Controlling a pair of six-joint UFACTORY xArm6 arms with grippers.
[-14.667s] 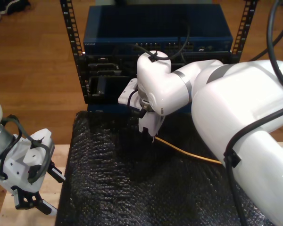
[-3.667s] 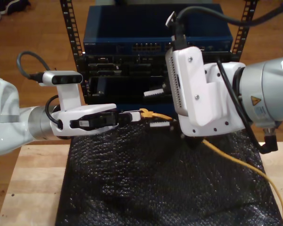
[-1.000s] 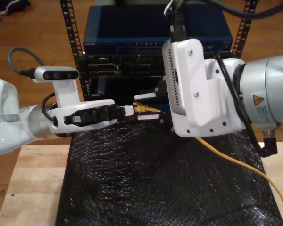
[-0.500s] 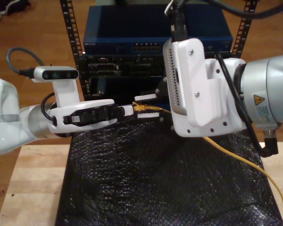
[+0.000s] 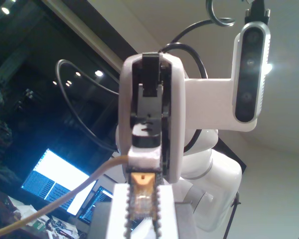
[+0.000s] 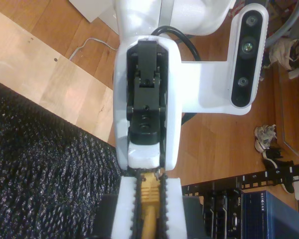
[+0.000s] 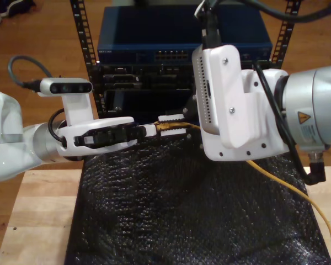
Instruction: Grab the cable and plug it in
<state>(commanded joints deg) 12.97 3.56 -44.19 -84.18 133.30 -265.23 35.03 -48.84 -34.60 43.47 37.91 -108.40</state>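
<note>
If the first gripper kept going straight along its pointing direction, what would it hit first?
My first gripper points across at my second gripper. Their fingertips nearly meet around the plug of the cable, so it would probably hit those fingers almost at once.

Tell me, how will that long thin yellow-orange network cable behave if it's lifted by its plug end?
Probably floppy: the yellow-orange network cable sags and curves across the black bubble mat behind the held end. Likely light, since my second gripper pinches it with fingertips. The clear plug looks rigid but may be fragile.
</note>
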